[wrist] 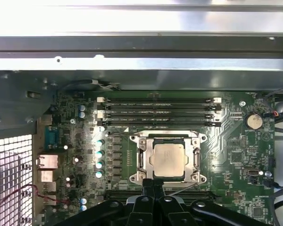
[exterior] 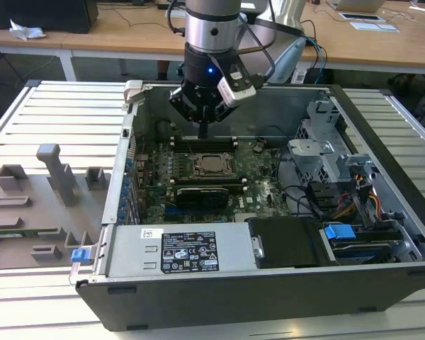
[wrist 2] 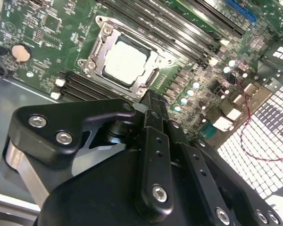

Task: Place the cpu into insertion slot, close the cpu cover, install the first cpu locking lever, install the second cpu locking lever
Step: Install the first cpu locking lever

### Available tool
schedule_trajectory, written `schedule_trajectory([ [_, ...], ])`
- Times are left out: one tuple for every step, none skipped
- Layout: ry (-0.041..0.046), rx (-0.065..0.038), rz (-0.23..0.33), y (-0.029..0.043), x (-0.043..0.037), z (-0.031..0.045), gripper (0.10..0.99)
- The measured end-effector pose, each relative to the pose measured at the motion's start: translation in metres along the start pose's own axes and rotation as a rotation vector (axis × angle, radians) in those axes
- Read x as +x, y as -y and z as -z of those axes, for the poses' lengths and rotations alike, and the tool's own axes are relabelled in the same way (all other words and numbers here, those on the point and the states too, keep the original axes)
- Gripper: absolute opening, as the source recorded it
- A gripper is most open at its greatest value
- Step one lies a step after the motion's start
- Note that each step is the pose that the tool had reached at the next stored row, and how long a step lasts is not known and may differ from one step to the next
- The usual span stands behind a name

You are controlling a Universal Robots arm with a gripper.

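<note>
We see the robot's black two-fingered gripper (exterior: 203, 132) hanging inside an open dark grey computer case (exterior: 269, 290), which lies on a pale slatted metal table (exterior: 49, 106). In both wrist views its jaws are pressed together with nothing between them, and the tips (wrist: 153, 182) (wrist 2: 150, 96) sit just beside one edge of the socket; we cannot tell whether they touch the board. The cpu (wrist: 169, 159), a small flat square chip with a pale silver-beige metal top, lies seated in the insertion slot (wrist: 170, 141), a square dark socket on the green circuit board (wrist: 226, 141). The cpu cover (wrist: 196, 157), a thin silver-grey metal frame with a square window, lies flat around the chip's edges. We cannot tell whether the thin wire levers beside it are latched. Long black narrow memory slots (wrist: 158, 110) run along the far side of the socket from the gripper, and a round silver coin battery (wrist: 253, 121) sits near them. On the exterior view's left, grey plastic fixture blocks (exterior: 57, 170) stand on the table beside the case.
</note>
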State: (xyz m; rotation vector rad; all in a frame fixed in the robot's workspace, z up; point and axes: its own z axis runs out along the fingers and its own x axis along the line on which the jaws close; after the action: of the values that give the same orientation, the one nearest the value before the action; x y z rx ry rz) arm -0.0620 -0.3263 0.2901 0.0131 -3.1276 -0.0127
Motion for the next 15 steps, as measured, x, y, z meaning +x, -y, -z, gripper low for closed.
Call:
schedule_trajectory([
  [-0.0001,0.0,0.0,0.0,0.0025,0.0,0.106],
  [-0.0001,0.0,0.0,0.0,0.0044,-0.0001,0.106],
  [-0.0002,0.0,0.0,-0.0001,0.0068,-0.0001,0.106],
  [-0.0001,0.0,0.0,-0.0001,0.0089,-0.0002,0.106],
  [-0.0001,0.0,0.0,-0.0001,0.0099,-0.0002,0.106],
  [-0.0001,0.0,0.0,-0.0001,0.0113,-0.0003,0.106],
  [-0.0001,0.0,0.0,-0.0001,0.0126,-0.0003,0.106],
  [0.0,0.0,0.0,-0.0001,0.0139,-0.0004,0.106],
  [-0.0001,0.0,0.0,-0.0002,0.0155,-0.0004,0.106],
  [-0.0001,0.0,0.0,-0.0002,0.0166,-0.0004,0.106],
  [-0.0001,0.0,0.0,-0.0003,0.0175,-0.0005,0.106],
  [-0.0001,0.0,0.0,-0.0003,0.0186,-0.0005,0.106],
  [-0.0001,0.0,0.0,-0.0003,0.0192,-0.0005,0.106],
  [-0.0001,0.0,0.0,-0.0003,0.0201,-0.0005,0.106],
  [-0.0001,0.0,0.0,-0.0003,0.021,-0.0006,0.106],
])
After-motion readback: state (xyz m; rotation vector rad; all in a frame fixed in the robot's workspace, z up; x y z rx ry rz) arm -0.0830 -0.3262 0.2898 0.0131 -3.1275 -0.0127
